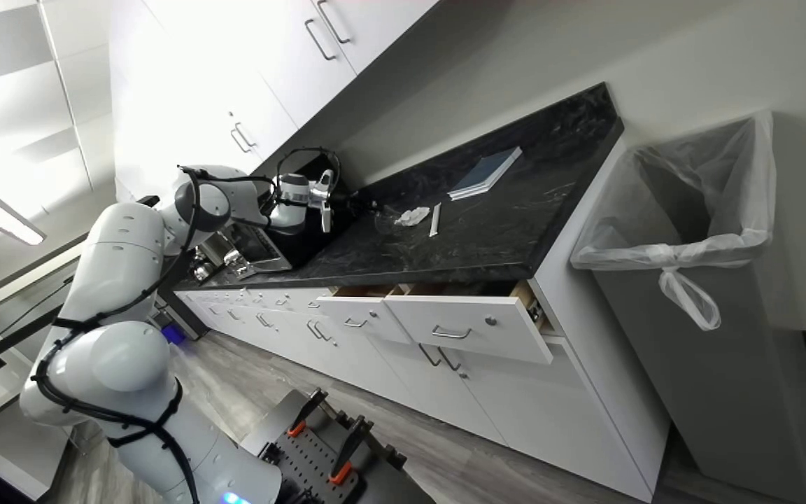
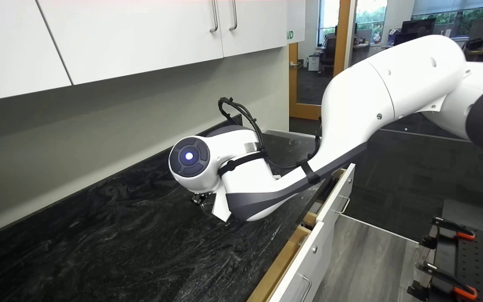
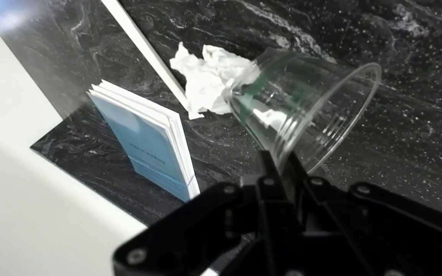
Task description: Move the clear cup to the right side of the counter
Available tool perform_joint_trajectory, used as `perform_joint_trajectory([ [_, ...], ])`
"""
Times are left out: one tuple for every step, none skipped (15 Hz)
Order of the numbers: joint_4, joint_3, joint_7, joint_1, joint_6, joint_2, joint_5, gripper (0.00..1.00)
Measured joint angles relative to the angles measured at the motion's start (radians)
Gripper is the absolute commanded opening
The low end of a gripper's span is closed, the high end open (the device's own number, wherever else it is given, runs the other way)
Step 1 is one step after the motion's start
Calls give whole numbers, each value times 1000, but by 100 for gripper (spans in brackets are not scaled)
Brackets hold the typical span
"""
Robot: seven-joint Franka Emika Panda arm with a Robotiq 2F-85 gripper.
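The gripper (image 3: 279,163) is pinching the rim of the clear cup (image 3: 301,101), which is leaning sideways over the counter (image 3: 405,161) — its base overlapping the crumpled white paper (image 3: 211,78) in the wrist view — while blue booklets (image 1: 485,173) are lying nearer the counter's end.

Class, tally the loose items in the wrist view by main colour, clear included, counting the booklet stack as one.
Clear: 1 (cup)
White: 2 (crumpled paper, strip)
Blue: 1 (booklet stack)
Total: 4
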Motion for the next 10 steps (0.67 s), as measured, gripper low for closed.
perform_joint_trajectory([
  [1,0,0,0,0,1,0,0],
  [2,0,0,0,0,1,0,1],
  [3,0,0,0,0,1,0,1],
  [4,0,0,0,0,1,0,1],
  [4,0,0,0,0,1,0,1],
  [6,0,0,0,0,1,0,1],
  [8,4,2,1,2,0,2,1],
  [9,10,12,1,11,-6,5,1],
  [6,21,24,0,29,-19,11,1],
  [-1,34,41,-2,55,-41,21,1],
])
